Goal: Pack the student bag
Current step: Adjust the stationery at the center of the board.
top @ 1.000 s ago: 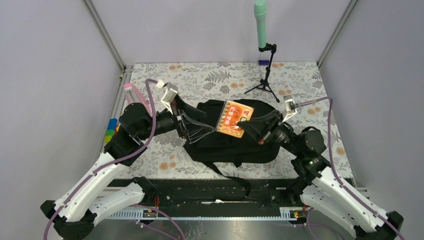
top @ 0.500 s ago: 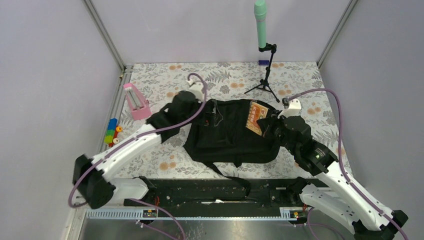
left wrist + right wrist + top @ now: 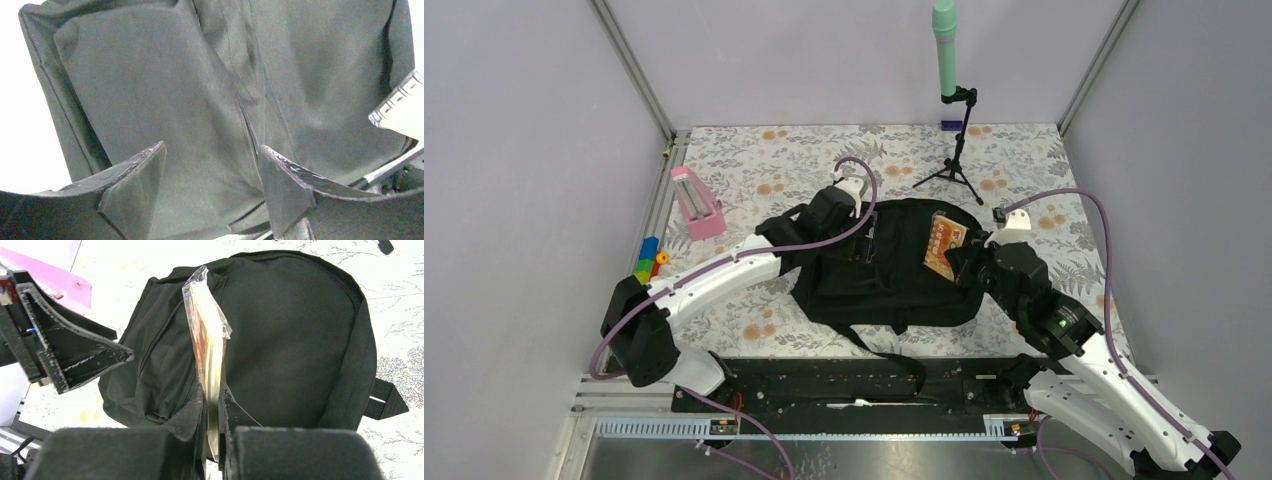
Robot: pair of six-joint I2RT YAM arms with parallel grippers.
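Two grippers hung over the student bag [image 3: 874, 285], mid-table. Right gripper [image 3: 212, 392] clenched a wrapped book [image 3: 206, 335] edge-up at bag's 3 o'clock; left gripper [image 3: 211, 147] spread, empty. Bag possibly unopened: part it first, then slide book.

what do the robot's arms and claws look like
The left arm and right arm have white shells, black joints and a purple cable looping alongside each. The left claw and right claw are matte black, with scuffed wedge-shaped fingers.
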